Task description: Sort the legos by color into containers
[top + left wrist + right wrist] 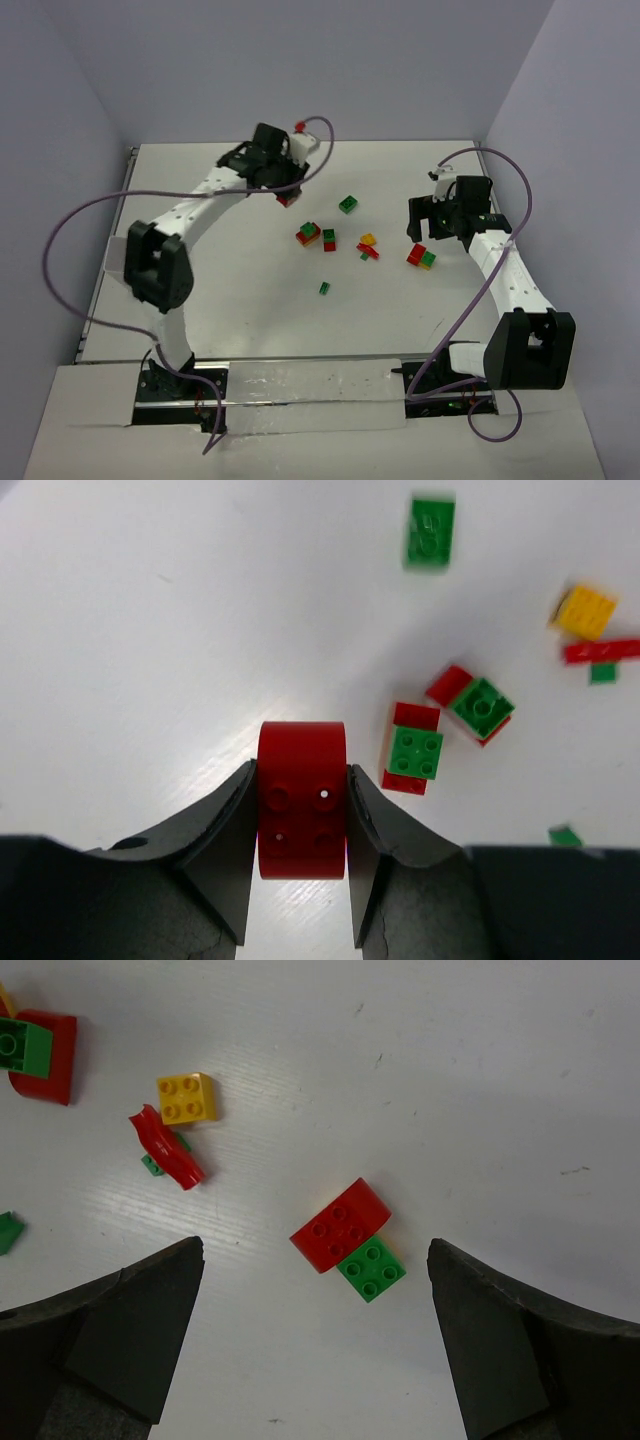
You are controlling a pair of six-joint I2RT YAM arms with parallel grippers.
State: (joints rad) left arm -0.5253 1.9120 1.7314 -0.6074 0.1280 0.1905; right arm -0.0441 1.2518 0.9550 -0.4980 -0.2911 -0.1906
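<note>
My left gripper (286,192) is shut on a red lego (301,800), held high above the white table at the back middle; the brick shows in the top view (288,199). My right gripper (430,228) is open and empty, its jaws wide apart above a red and green pair (350,1240), which lies on the table at the right (421,257). More legos lie mid-table: a green brick (348,204), a red, green and yellow stack (309,234), a green on red pair (329,240), a yellow brick (368,240), a thin red piece (368,252) and a small green bit (325,287). A white container is partly in view at the left, behind my left arm.
The white table (250,300) is walled by lilac panels at the back and both sides. Purple cables loop from both arms. A pale strip (300,385) lies between the arm bases at the near edge.
</note>
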